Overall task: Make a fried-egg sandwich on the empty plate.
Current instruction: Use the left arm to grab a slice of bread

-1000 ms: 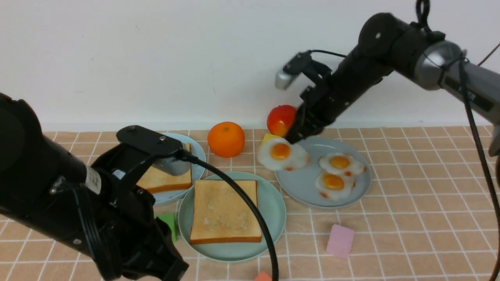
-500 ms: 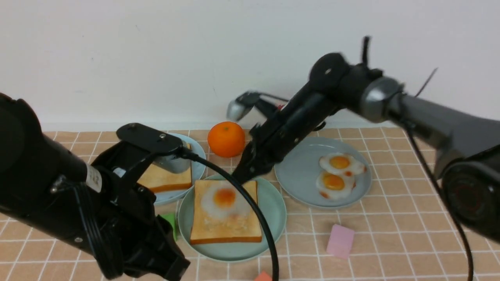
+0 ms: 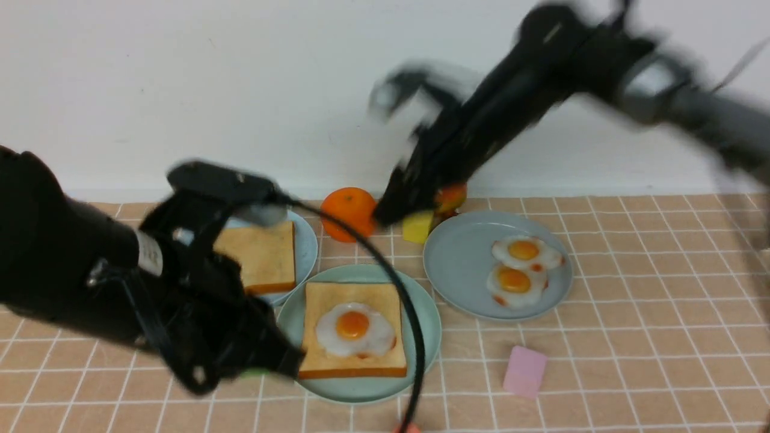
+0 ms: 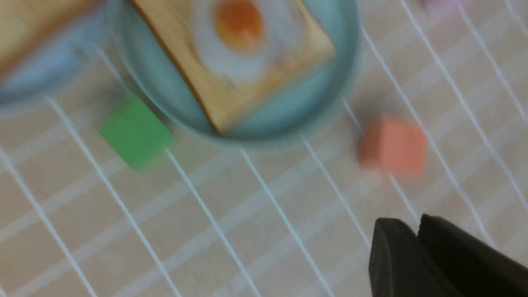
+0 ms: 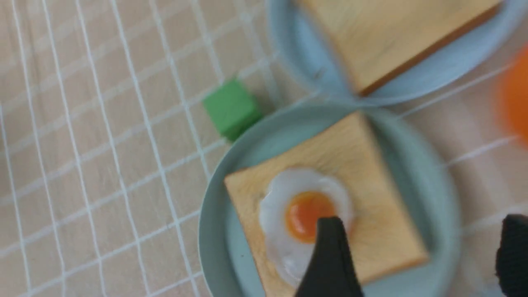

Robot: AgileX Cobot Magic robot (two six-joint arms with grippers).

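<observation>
Plainly, the mint-green plate (image 3: pixel 428 328) near centre carries a toast slice (image 3: pixel 385 300). The fried egg (image 3: pixel 355 328) lies flat on the toast, touching neither finger of the right gripper (image 5: pixel 418 225), which hangs spread wide and empty on the far side. On the left gripper (image 4: pixel 412 227) the tips sit close, but blur hides any gap. The white arm label (image 3: pixel 146 257) is unreadable.

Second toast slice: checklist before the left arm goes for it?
1. Fried egg flat on bottom toast, mint plate: ok.
2. Right end effector open, empty: ok.
3. Second toast uncovered on sky-blue plate: ok.
4. Left end effector open for the pick: not ok, jaws look together.
5. Cable clear of mint plate: cannot tell, it crosses in front.
</observation>
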